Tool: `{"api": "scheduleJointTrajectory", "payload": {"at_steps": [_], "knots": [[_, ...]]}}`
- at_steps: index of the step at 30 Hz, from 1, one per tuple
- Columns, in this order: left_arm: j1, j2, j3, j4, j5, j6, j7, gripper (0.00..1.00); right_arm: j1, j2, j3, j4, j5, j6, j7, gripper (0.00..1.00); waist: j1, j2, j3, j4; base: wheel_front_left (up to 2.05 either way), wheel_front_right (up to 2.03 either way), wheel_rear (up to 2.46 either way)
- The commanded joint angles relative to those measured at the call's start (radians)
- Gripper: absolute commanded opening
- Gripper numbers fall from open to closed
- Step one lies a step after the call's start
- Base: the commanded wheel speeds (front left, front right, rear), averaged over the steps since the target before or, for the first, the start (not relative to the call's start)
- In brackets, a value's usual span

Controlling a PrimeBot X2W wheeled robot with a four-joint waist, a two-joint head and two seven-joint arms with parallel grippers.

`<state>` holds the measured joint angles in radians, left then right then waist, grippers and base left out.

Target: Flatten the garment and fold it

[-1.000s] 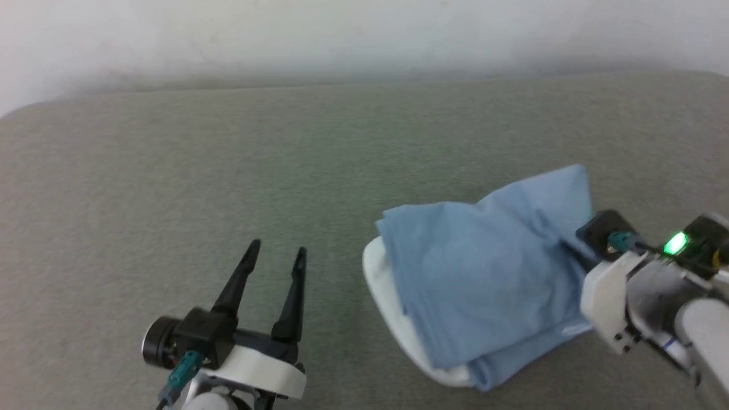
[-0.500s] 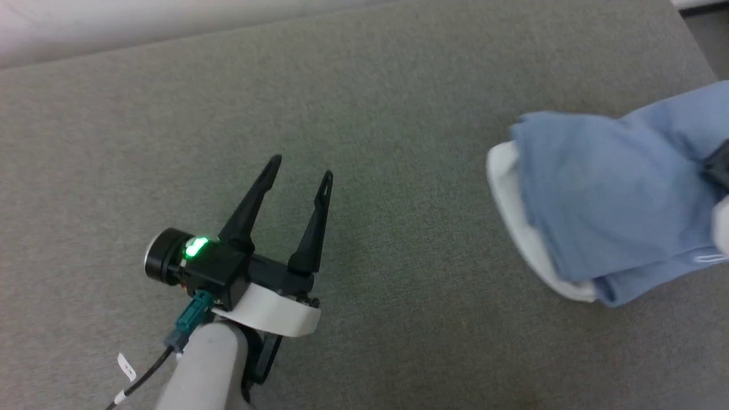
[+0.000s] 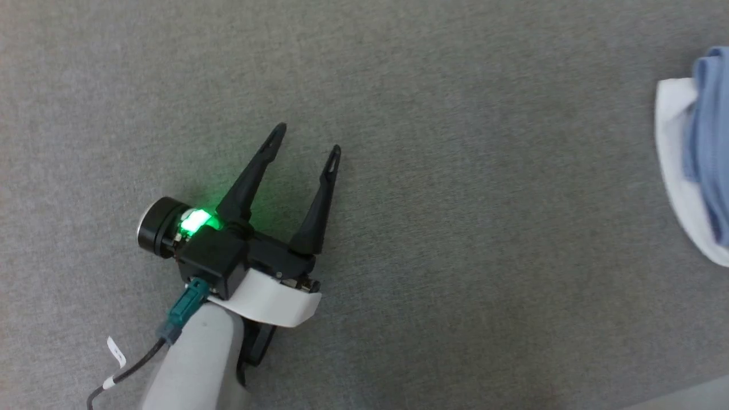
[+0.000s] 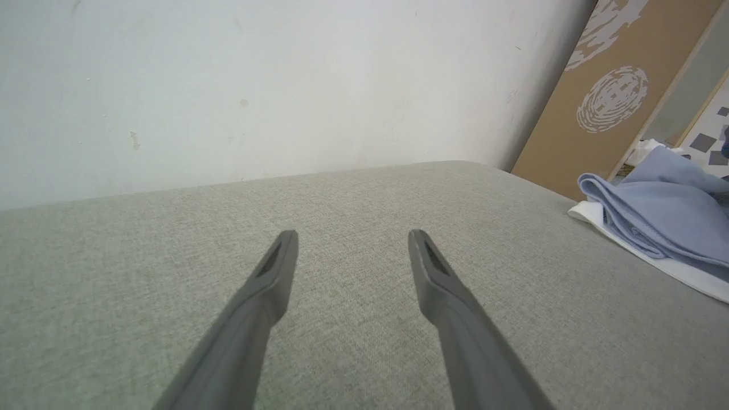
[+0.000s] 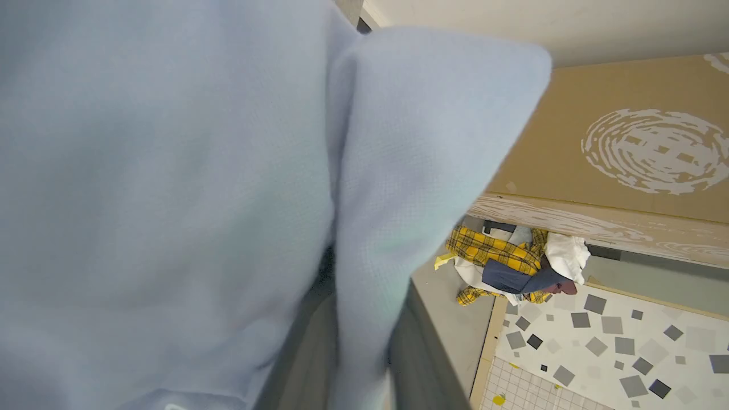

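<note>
The garment (image 3: 709, 142) is a light blue knit bundle with its white collar (image 3: 675, 171) underneath, cut off by the right edge of the head view. In the left wrist view the garment (image 4: 660, 222) lies folded over at the far right of the grey cushion. My left gripper (image 3: 307, 139) rests open over bare cushion well to the left of it, fingers (image 4: 273, 273) spread with nothing between them. In the right wrist view blue fabric (image 5: 171, 171) drapes close over my right gripper (image 5: 336, 262). A fold runs down between its two dark fingers (image 5: 418, 359), whose tips are hidden.
The grey fabric cushion (image 3: 455, 256) spreads wide around the left gripper, backed by a white wall (image 4: 256, 85). Past its right edge lean a brown board (image 5: 615, 142) and a pile of clothes (image 5: 507, 262) on a patterned floor (image 5: 598, 353).
The head camera has swung left and down, so the garment has slid to the picture's right edge and the right gripper has left it. The left gripper stays open.
</note>
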<state>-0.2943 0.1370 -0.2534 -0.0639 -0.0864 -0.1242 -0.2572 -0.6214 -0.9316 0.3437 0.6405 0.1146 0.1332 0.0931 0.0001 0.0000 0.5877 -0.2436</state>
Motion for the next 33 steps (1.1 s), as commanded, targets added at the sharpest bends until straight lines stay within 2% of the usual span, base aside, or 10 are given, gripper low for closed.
{"api": "scheduleJointTrajectory", "payload": {"at_steps": [1, 5, 6, 7, 8, 15, 19, 26, 33], "knots": [[-0.014, 0.007, 0.002, -0.001, -0.003, -0.006, -0.005, 1.0, -0.021, 0.013, -0.024, 0.023, -0.024, -0.002, -0.018, 0.0, -0.0001, 0.0, 0.035, 0.033, 0.0, 0.0, 0.0], [-0.014, 0.004, 0.002, 0.003, -0.004, -0.006, -0.005, 1.0, -0.026, 0.04, -0.083, 0.082, -0.063, -0.002, -0.048, 0.0, -0.0001, 0.0, 0.034, 0.048, 0.0, 0.0, 0.0], [-0.013, 0.002, 0.002, 0.006, -0.005, -0.006, -0.005, 1.0, -0.026, 0.045, -0.094, 0.093, -0.074, -0.002, -0.054, 0.08, -0.0001, 0.0, 0.029, 0.052, 0.0, 0.0, 0.0], [-0.011, 0.0, 0.002, 0.009, -0.007, -0.006, -0.005, 1.0, -0.026, 0.05, -0.103, 0.1, -0.085, -0.002, -0.061, 0.96, -0.0001, 0.0, 0.023, 0.053, 0.0, 0.0, 0.0], [-0.009, -0.003, 0.003, 0.012, -0.008, -0.006, -0.005, 1.0, -0.027, 0.054, -0.114, 0.106, -0.095, -0.002, -0.068, 1.0, -0.0001, 0.0, 0.016, 0.054, 0.0, 0.0, 0.0], [0.021, -0.023, 0.021, 0.038, -0.019, -0.006, -0.005, 1.0, -0.046, 0.067, -0.154, 0.112, -0.139, -0.002, -0.111, 1.0, -0.0001, 0.0, -0.078, 0.048, 0.0, 0.0, 0.0], [0.051, -0.038, 0.043, 0.048, -0.029, -0.005, -0.005, 1.0, -0.061, 0.084, -0.175, 0.076, -0.141, -0.002, -0.141, 1.0, -0.0001, 0.0, -0.161, 0.05, 0.0, 0.0, 0.0], [0.135, -0.061, 0.122, 0.058, -0.05, 0.019, -0.005, 1.0, -0.065, 0.17, -0.215, -0.034, -0.102, -0.002, -0.209, 1.0, -0.0001, 0.0, -0.319, 0.069, 0.0, 0.0, 0.0], [0.21, -0.075, 0.199, 0.077, -0.058, 0.074, -0.005, 1.0, 0.05, 0.322, -0.319, -0.194, -0.034, -0.002, -0.258, 1.0, -0.0001, 0.0, -0.439, 0.115, 0.0, 0.0, 0.0]]}}
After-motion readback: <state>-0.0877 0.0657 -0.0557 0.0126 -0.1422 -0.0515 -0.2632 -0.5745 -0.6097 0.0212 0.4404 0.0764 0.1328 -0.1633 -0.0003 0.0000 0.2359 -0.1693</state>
